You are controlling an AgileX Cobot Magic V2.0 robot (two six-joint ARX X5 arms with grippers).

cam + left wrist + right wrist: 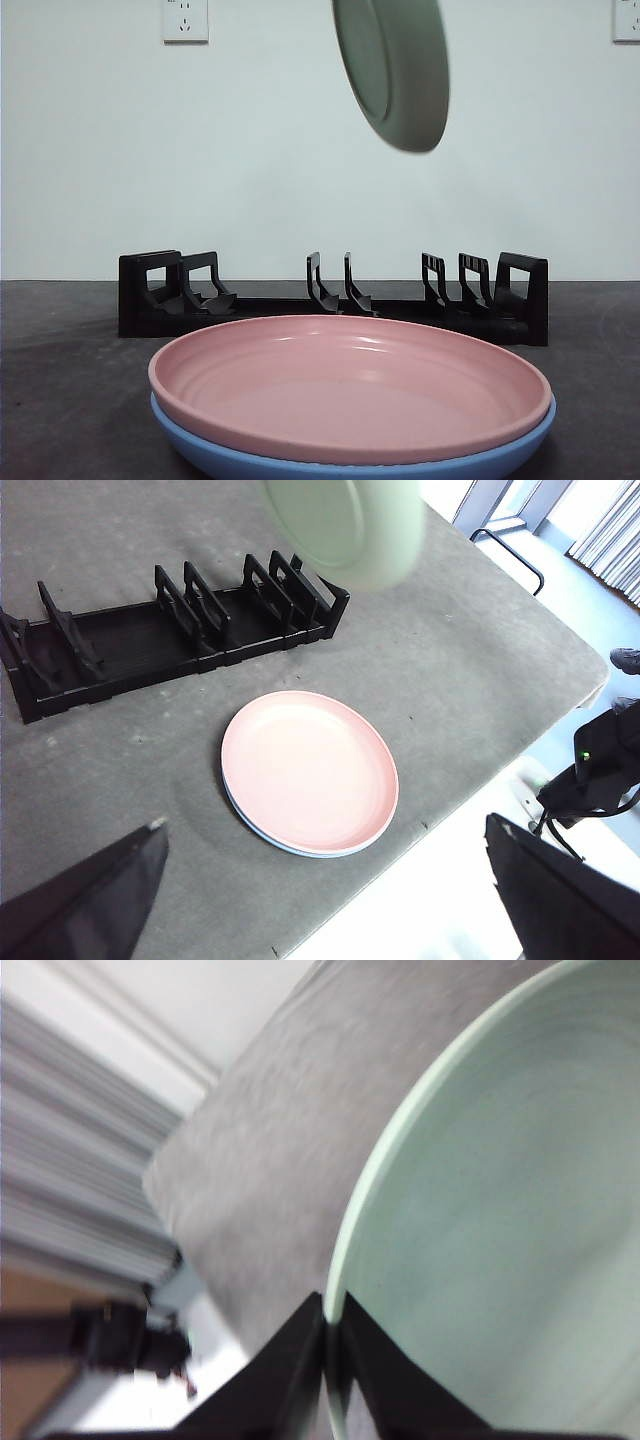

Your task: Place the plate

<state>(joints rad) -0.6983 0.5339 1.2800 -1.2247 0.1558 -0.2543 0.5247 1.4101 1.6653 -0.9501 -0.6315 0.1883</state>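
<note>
1. nearest in the front view, a pink plate (350, 385) sits nested inside a blue plate (350, 462) on the dark grey desk (60, 390); only the blue rim shows beneath the pink one.
2. the left wrist view shows the same stack from above, lying flat near the desk's edge, the pink plate covering almost all of the blue.
3. behind the stack, a black plate rack (335, 298) lies lengthwise across the desk, its upright dividers in pairs, none of its slots holding a plate.
4. above the rack and well clear of it, a pale green plate (395, 68) hangs in the air, standing on edge and tilted, over the rack's right-hand half.
5. the right pincer (328, 1345) is clamped on the green plate's rim, its two black jaws pressed together with the rim between them; the plate's inner face fills much of the right wrist view.
6. the left pincer (325, 895) hovers high above the desk near the pink and blue stack, its jaws spread wide apart and holding nothing.
7. farthest back, a white wall (120, 160) carries a socket (185, 19) at each upper corner.
</note>
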